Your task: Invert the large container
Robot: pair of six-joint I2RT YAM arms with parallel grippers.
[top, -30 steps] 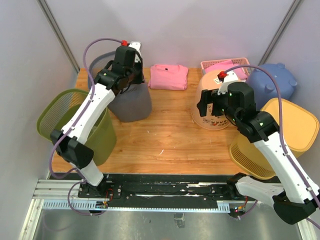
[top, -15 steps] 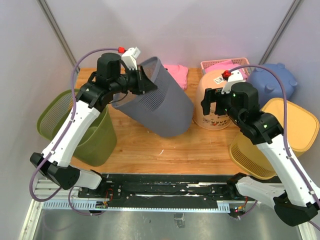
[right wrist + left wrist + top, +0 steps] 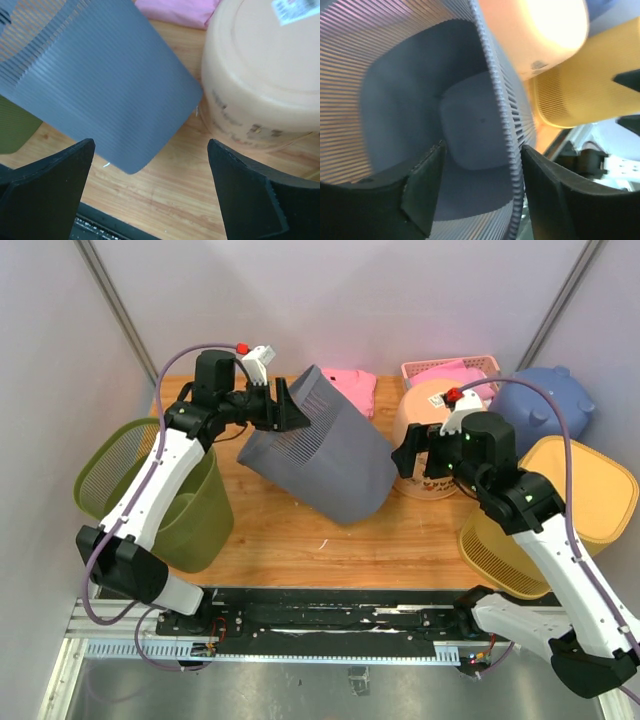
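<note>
Top external: grey container (image 3: pixel 320 455) tipped lower, left fingers (image 3: pixel 283 405) now parted.

A light wooden table (image 3: pixel 330 530) sits in a small booth with pale grey walls (image 3: pixel 380 300) on three sides and a metal pole (image 3: pixel 115 305) slanting up each back corner. A black rail (image 3: pixel 340 618) edges its near side; lighting is soft, even.

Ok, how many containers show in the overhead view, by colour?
Grey bin: 1
Green bin: 1
Yellow bin: 1
Peach bucket: 1
Pink basket: 1
Blue pig-shaped container: 1
Total: 6
</note>
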